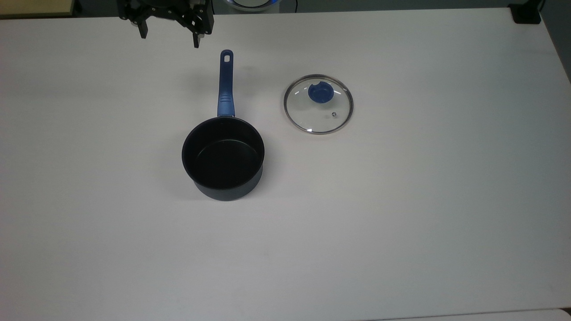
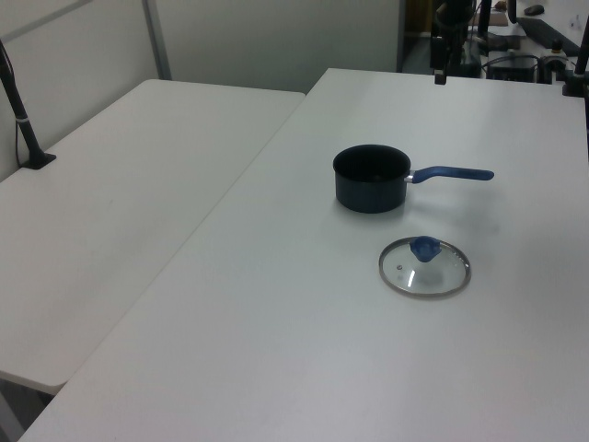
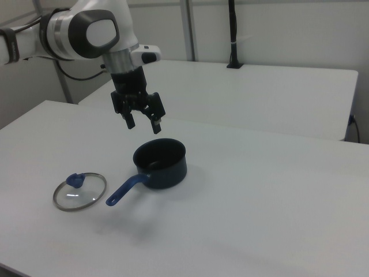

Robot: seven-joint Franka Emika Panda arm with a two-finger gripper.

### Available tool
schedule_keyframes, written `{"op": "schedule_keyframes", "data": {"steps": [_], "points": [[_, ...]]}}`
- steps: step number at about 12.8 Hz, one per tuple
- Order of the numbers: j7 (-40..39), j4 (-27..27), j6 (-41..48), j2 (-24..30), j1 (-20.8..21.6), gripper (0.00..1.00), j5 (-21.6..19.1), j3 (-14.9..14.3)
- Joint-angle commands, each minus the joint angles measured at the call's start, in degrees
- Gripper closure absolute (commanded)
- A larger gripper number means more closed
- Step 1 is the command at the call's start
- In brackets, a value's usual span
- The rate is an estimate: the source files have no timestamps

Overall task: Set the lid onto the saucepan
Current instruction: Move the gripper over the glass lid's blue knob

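Note:
The saucepan [image 1: 223,156] stands upright on the white table, black inside, its long blue handle [image 1: 226,84] pointing toward the top view's upper edge. To its right in the top view the glass lid [image 1: 318,104] lies flat on the table, blue knob [image 1: 320,92] up, a clear gap apart from the pan. My gripper [image 1: 169,36] hangs open and empty in the air near the top view's upper left, beyond the handle's end. In the right view the gripper [image 3: 143,125] hovers high above the table on the saucepan's handle side, and the lid [image 3: 79,191] lies at the lower left.
The white table [image 1: 401,223] stretches wide around both objects. A second white table [image 2: 120,184] adjoins it on the left view's left. A black post [image 2: 23,110] stands on that second table.

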State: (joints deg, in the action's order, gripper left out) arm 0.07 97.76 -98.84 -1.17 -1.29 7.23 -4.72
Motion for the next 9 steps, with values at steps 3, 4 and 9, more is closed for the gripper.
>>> {"op": "schedule_keyframes", "data": {"steps": [3,4,9], "points": [[-2.71,-0.73,0.67,1.17,0.76,0.0,-3.98,-3.19],[-2.8,-1.34,0.67,1.08,0.77,0.0,-4.07,-3.1],[-4.03,-1.35,0.67,0.64,0.85,0.0,-4.07,-3.01]]}}
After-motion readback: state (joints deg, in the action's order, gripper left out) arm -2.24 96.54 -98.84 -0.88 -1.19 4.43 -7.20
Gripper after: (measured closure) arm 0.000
